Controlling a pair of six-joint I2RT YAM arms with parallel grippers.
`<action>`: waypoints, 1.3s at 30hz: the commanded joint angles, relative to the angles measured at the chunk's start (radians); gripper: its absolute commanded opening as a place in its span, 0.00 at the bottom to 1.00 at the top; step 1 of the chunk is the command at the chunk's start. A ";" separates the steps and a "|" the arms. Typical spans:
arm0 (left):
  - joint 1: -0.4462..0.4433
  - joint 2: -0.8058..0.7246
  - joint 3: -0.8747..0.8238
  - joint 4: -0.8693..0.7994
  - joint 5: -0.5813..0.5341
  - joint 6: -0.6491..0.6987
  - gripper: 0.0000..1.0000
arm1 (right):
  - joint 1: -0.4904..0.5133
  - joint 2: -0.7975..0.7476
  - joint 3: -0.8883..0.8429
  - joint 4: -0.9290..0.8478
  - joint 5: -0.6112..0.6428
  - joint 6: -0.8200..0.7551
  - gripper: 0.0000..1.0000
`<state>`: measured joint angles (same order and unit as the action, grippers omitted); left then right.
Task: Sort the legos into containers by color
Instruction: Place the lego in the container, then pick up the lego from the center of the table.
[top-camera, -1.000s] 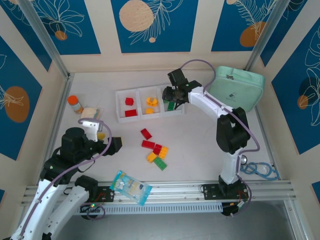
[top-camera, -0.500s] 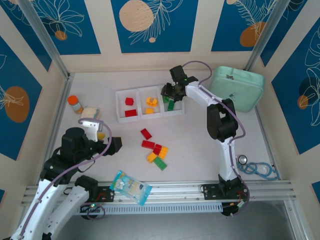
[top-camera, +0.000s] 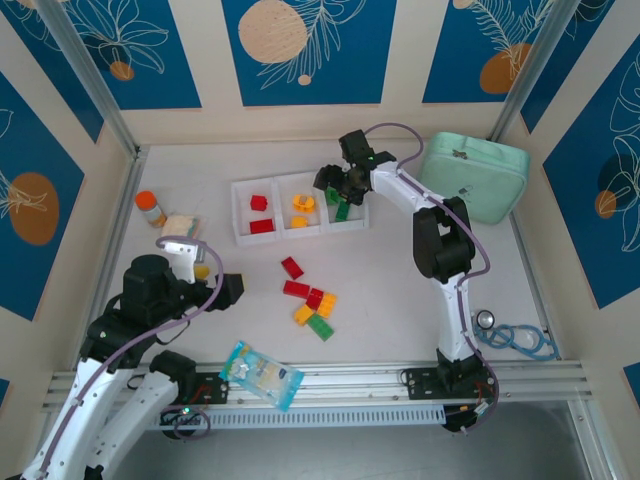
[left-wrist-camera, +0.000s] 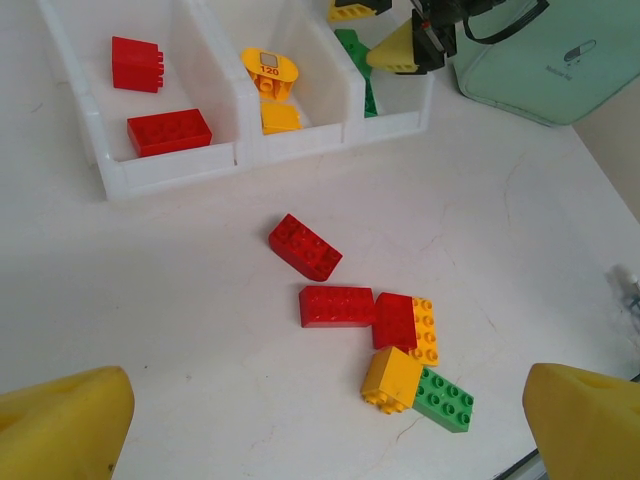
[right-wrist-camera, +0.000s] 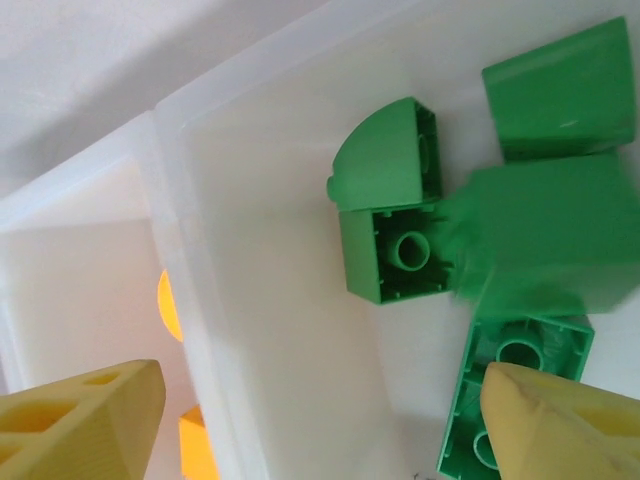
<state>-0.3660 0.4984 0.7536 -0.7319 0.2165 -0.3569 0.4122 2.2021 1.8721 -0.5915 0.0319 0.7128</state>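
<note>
On the white tabletop (top-camera: 400, 290), walled by cream panels with blue leaf-print insets (top-camera: 305, 50), a loose cluster of red, orange-yellow and green plastic legos (top-camera: 310, 300) lies in the open middle, well apart from the row of three joined white plastic containers (top-camera: 240, 238), whose bins hold red, yellow and green bricks separately. The right gripper (top-camera: 340, 185) hangs over the rightmost bin near the mint-green zippered case (top-camera: 472, 175), its yellow fingers spread wide around a blurred green brick (right-wrist-camera: 530, 235), seemingly loose. The left gripper (left-wrist-camera: 322, 425) hovers near the front left, fingers fully apart and empty, with the loose legos ahead.
</note>
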 joint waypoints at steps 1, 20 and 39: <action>0.018 -0.008 -0.008 0.026 0.004 0.019 0.99 | 0.005 -0.093 0.039 -0.053 -0.058 -0.017 0.86; 0.018 0.005 -0.011 0.029 0.026 0.016 0.99 | 0.157 -0.584 -0.446 -0.166 -0.057 -0.134 1.00; 0.018 -0.006 -0.011 0.028 0.021 0.015 0.99 | 0.448 -0.285 -0.358 -0.186 0.076 -0.196 0.95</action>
<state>-0.3637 0.5003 0.7532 -0.7212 0.2176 -0.3573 0.8356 1.8744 1.4509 -0.7296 0.0616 0.5449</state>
